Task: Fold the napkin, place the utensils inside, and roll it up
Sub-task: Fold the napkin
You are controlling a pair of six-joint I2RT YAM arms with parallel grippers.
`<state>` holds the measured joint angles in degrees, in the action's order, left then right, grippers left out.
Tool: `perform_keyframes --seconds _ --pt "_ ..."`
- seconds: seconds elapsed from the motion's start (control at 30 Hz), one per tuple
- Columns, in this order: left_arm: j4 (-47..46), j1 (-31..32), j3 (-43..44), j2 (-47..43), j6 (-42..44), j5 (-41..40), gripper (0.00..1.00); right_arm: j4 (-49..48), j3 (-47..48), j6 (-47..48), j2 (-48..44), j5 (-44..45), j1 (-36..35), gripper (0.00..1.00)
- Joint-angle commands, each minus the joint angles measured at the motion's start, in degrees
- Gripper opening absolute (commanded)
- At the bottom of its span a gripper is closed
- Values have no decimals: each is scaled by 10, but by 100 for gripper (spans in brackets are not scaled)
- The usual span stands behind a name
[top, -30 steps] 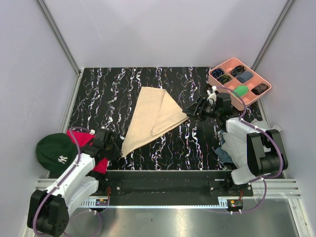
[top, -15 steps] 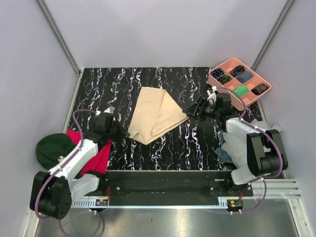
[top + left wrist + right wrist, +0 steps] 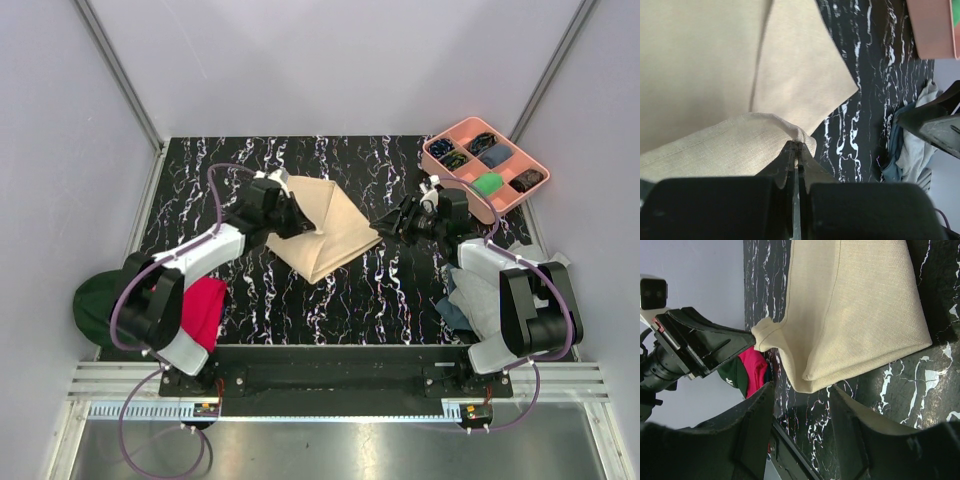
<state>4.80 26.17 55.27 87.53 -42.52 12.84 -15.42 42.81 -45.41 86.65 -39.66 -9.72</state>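
The beige napkin (image 3: 325, 225) lies folded on the black marbled table (image 3: 380, 290). My left gripper (image 3: 292, 212) is shut on a corner of the napkin (image 3: 765, 135) and holds it lifted over the cloth's left part. In the right wrist view that pinched corner (image 3: 762, 335) stands up from the napkin (image 3: 860, 315). My right gripper (image 3: 385, 226) is open and empty, just right of the napkin's right corner, its fingers (image 3: 752, 430) spread either side of the cloth's near corner. The utensils are out of view.
A pink compartment tray (image 3: 452, 148) with small items sits at the back right. A red cloth (image 3: 205, 310) and a green cap (image 3: 95, 305) lie at the left front. Grey and blue cloths (image 3: 470, 300) lie under the right arm.
My left gripper has carried the napkin's front-left corner up and back to the right, toward the middle of the table, folding the cloth over itself. The right arm has not moved.
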Motion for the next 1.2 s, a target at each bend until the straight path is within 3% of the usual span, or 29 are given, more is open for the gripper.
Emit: perform_keyframes --seconds 0.0,0.47,1.17 --pt "-44 27 78 68 27 41 0 -24 -2 -3 -17 8 4 56" --pt "-11 67 235 215 105 73 0 -30 -9 -6 -10 15 7 56" --pt "31 105 329 312 167 87 0 -30 -26 -21 -10 47 9 56"
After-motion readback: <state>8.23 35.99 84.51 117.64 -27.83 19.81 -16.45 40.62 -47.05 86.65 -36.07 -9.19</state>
